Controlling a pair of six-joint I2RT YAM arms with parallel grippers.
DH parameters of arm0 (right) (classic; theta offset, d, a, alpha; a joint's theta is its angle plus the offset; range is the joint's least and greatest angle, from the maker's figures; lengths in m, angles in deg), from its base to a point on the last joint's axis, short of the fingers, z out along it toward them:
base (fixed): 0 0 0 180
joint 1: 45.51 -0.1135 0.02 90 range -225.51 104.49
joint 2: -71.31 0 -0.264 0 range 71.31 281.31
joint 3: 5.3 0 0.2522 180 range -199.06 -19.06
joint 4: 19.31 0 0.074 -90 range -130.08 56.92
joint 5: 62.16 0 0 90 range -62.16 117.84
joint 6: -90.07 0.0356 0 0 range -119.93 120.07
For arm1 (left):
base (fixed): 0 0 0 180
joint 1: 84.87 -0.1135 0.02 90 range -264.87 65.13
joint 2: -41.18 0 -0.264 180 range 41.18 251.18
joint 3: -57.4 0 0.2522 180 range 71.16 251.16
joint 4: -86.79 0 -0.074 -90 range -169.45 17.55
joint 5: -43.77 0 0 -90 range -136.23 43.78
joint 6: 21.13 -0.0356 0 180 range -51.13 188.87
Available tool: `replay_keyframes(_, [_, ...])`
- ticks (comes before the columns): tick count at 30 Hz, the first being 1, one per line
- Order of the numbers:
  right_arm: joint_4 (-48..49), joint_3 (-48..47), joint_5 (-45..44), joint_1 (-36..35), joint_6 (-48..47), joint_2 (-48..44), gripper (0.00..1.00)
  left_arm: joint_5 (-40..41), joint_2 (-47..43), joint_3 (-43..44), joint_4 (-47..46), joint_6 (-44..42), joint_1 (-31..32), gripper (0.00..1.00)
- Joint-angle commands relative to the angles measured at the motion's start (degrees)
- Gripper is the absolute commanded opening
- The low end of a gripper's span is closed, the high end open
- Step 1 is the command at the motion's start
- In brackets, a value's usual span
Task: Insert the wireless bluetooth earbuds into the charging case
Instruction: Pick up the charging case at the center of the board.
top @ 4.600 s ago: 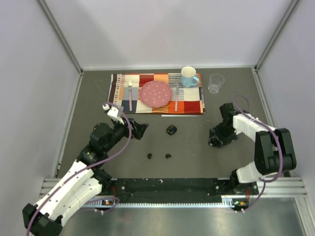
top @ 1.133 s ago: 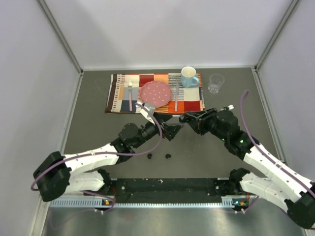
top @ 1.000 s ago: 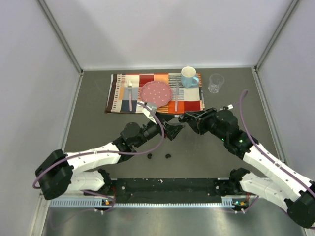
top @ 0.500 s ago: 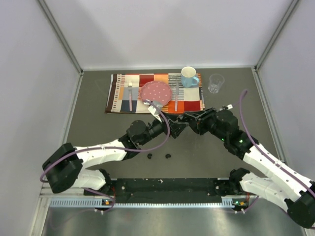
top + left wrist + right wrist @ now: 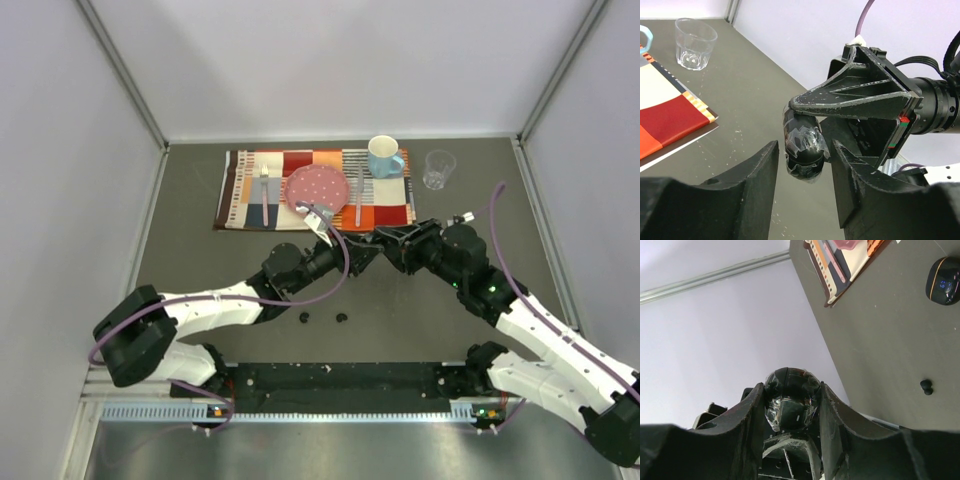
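A black oval charging case point(image 5: 790, 400), wrapped in clear tape, is held above the table with my right gripper point(image 5: 790, 387) shut on it. In the left wrist view the same case point(image 5: 802, 145) hangs between the fingers of my left gripper point(image 5: 804, 159), which stand open with a small gap on each side. In the top view the two grippers meet over the table's middle, left point(image 5: 360, 252) and right point(image 5: 380, 240). Two tiny black earbuds point(image 5: 304, 318) point(image 5: 341, 318) lie on the table nearer the arm bases. One earbud point(image 5: 926, 386) also shows in the right wrist view.
A second black case point(image 5: 942, 280) with blue lights lies on the table. At the back a striped placemat point(image 5: 390, 215) carries a pink plate point(image 5: 317, 190), cutlery and a blue mug point(image 5: 383, 156). A clear glass point(image 5: 438, 168) stands to its right.
My left arm has reached further right and forward until its fingers straddle the case in the right gripper, and its jaws have narrowed. The right arm has risen and moved left.
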Motion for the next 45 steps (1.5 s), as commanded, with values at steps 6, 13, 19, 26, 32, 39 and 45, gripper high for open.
replay_keyframes(6, [1.8, -2.0, 0.1, -0.9, -0.4, -1.3, 0.00, 0.2, 1.0, 2.0, -4.9, 0.5, 0.3, 0.33])
replay_keyframes(13, [2.1, -1.9, 2.4, -0.9, -1.6, -1.6, 0.22, -1.6, 1.3, 1.6, -6.3, -0.7, 0.3, 0.07])
replay_keyframes(19, [0.4, -4.4, 4.8, -0.4, -11.0, -2.0, 0.99, -2.7, -2.1, -1.1, -6.7, -6.4, 0.3, 0.00])
replay_keyframes(26, [-2.1, -8.8, 17.4, 6.1, -21.3, -1.7, 0.99, -6.2, -11.3, -8.1, -6.9, -15.2, -0.6, 0.00])
replay_keyframes(32, [-2.3, -11.4, 34.5, 7.7, -23.7, 2.5, 0.95, -18.9, -17.5, -8.8, -4.2, -13.4, -7.0, 0.00])
replay_keyframes(39, [3.6, -11.2, 39.8, 7.7, -20.0, 4.7, 0.91, -23.8, -17.5, -7.5, -5.0, -13.3, -8.7, 0.00])
replay_keyframes(45, [11.5, -7.8, 42.3, 7.8, -13.7, 5.6, 0.83, -26.5, -15.3, -6.6, -7.2, -11.5, -8.7, 0.00])
